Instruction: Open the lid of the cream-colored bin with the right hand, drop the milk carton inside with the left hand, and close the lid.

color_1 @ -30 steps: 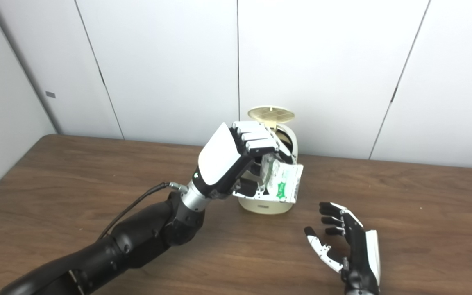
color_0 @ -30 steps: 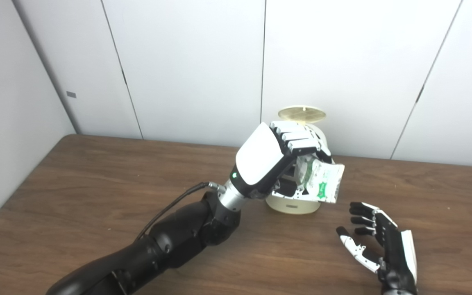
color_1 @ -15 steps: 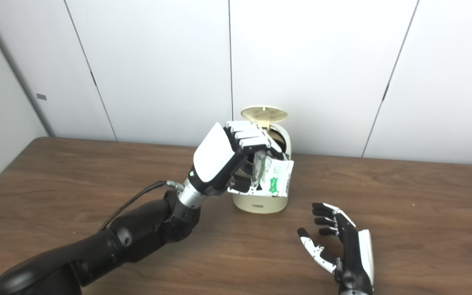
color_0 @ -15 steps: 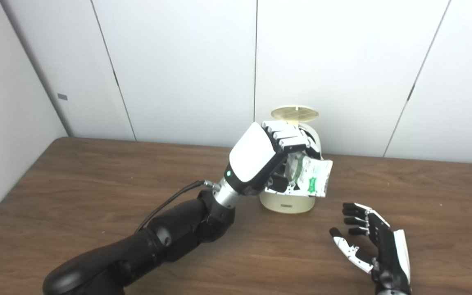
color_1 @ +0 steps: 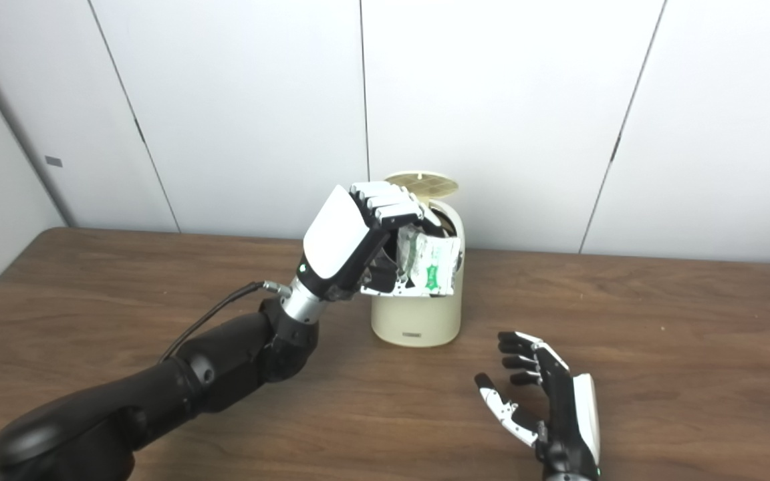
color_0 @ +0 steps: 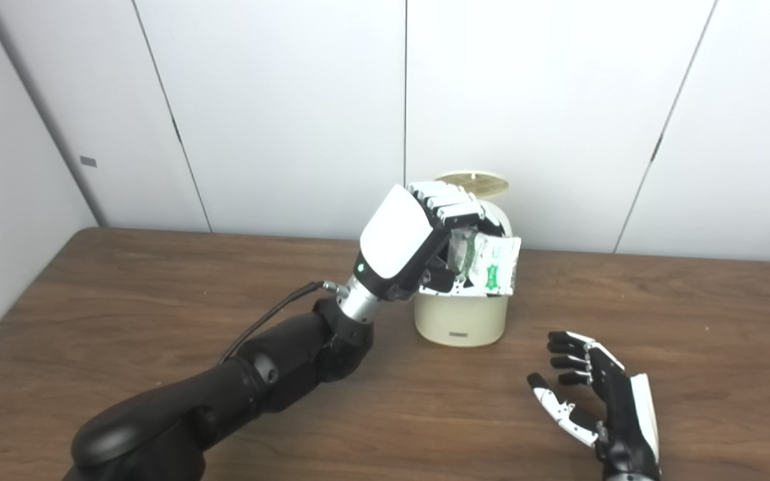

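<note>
Lid already up at 12 o'clock of the cream-colored bin. Left hand clutches the milk carton right at the bin's mouth, not yet released. Carton's long axis looks tilted, free end pointing 4 o'clock. Right hand waits at 5 o'clock, fingers spread, empty. Drop and lid-close remain.

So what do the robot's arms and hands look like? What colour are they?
The arms are black, rounded and shiny. The left robot hand has a smooth white shell on its back, white fingers, a silver wrist ring, a tiny green light and a black cable looping out. The right robot hand is black inside with white edges.
</note>
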You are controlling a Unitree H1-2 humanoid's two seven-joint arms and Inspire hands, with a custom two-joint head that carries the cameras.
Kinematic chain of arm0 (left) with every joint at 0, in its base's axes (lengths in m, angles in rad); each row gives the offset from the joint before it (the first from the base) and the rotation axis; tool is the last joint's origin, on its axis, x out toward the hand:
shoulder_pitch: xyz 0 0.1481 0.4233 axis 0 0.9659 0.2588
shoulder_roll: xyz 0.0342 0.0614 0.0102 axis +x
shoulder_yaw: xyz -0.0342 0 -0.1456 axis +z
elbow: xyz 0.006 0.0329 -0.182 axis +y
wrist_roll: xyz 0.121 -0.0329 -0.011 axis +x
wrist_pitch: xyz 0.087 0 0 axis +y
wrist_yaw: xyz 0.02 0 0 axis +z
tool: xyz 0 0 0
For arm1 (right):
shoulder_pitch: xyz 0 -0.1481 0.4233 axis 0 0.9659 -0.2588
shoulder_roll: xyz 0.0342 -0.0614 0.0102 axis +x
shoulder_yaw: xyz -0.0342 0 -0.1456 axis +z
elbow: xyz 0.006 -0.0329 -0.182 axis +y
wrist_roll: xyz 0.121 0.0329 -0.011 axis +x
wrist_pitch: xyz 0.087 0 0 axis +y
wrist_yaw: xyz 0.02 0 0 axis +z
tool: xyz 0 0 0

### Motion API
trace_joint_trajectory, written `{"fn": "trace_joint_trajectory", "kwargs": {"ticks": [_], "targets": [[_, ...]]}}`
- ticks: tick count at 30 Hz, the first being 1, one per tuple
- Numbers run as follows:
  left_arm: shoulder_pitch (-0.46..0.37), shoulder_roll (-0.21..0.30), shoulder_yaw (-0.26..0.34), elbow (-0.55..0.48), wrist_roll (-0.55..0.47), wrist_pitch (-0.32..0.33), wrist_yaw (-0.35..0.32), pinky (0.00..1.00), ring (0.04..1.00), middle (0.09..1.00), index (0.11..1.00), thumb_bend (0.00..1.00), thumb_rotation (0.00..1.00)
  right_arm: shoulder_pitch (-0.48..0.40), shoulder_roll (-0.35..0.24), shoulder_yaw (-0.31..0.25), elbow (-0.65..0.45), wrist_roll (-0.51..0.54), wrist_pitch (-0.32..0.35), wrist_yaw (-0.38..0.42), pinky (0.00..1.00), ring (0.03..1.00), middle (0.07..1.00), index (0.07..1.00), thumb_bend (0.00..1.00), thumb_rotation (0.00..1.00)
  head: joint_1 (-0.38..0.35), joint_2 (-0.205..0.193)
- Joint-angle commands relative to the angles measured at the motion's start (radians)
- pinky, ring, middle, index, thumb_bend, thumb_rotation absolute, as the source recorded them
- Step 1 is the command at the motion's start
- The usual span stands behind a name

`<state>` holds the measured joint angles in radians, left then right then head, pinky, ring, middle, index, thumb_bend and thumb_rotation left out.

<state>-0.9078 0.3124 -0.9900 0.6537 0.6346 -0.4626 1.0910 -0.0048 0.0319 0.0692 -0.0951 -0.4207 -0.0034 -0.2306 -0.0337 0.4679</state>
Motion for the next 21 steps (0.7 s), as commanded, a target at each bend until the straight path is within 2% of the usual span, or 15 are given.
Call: {"fn": "trace_joint_trajectory", "kwargs": {"ticks": [1, 6, 11, 16, 21], "targets": [[-0.074, 0.007, 0.002, 0.014, -0.018, -0.007, 0.040, 0.37, 0.455, 0.465, 0.491, 0.51, 0.00, 0.005, 0.008, 0.004, -0.008, -0.009, -0.011, -0.011, 0.56, 0.649, 0.683, 0.678, 0.27, 0.07, -0.004, 0.000], [-0.086, 0.008, -0.010, 0.039, -0.036, -0.007, 0.048, 0.36, 0.452, 0.464, 0.492, 0.51, 0.00, 0.007, 0.010, 0.007, -0.014, -0.018, -0.002, -0.009, 0.56, 0.652, 0.684, 0.679, 0.27, 0.06, -0.017, -0.002], [-0.095, 0.006, -0.017, 0.058, -0.052, -0.007, 0.049, 0.36, 0.452, 0.465, 0.490, 0.51, 0.00, 0.013, 0.014, 0.008, -0.025, -0.029, 0.017, -0.003, 0.57, 0.660, 0.690, 0.683, 0.27, 0.13, -0.024, 0.001], [-0.092, 0.000, -0.019, 0.067, -0.107, -0.007, 0.033, 0.35, 0.450, 0.469, 0.488, 0.51, 0.00, 0.017, 0.015, 0.012, -0.026, -0.036, 0.012, -0.007, 0.56, 0.654, 0.682, 0.677, 0.27, 0.08, -0.027, 0.004], [-0.099, -0.008, -0.031, 0.103, -0.117, -0.007, 0.055, 0.35, 0.447, 0.472, 0.488, 0.51, 0.00, 0.018, 0.022, 0.013, -0.029, -0.037, 0.017, -0.009, 0.56, 0.653, 0.681, 0.677, 0.28, 0.08, -0.032, 0.006]]}}
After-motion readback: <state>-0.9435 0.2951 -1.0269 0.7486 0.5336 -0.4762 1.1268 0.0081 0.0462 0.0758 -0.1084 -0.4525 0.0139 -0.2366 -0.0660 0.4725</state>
